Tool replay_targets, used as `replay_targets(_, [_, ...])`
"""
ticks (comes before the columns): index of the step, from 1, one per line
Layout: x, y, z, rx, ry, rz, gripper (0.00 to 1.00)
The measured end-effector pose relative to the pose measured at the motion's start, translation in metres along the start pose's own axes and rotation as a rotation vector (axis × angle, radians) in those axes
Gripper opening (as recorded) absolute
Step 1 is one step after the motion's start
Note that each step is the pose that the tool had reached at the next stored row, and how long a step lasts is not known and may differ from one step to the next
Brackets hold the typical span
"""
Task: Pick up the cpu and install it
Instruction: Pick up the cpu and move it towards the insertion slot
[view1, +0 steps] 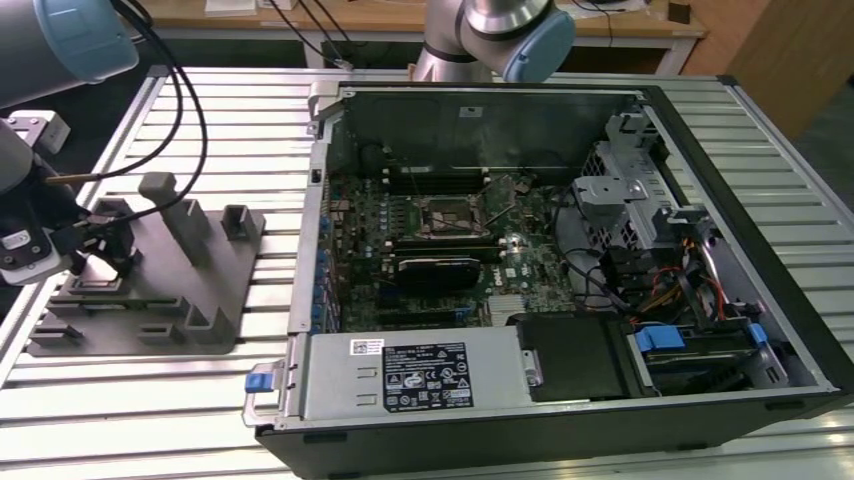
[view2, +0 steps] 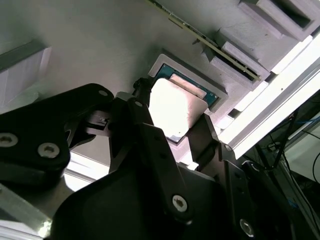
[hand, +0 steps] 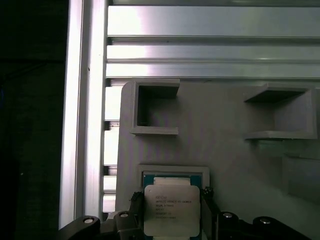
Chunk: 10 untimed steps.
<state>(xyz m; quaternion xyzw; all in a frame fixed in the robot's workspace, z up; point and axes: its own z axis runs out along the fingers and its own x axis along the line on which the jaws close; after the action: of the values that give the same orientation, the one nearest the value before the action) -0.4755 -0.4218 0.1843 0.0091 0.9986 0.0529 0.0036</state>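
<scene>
We see black fingers (view2: 136, 114) clamped on opposite edges of the small flat square silver-topped cpu (view2: 172, 107), at a recess of the grey plastic tray (hand: 225, 150).

— What did everything stand on?
— A ribbed aluminium table (view1: 134, 420), brightly lit.
— And behind it?
— A wooden bench (view1: 374, 15) along the back and a wooden panel (view1: 781, 50) at the exterior view's right.
</scene>
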Motion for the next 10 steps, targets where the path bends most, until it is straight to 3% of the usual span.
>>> replay_targets(10, [-0.0002,0.0020,-0.0193,-0.0043,0.0003,0.000,0.54])
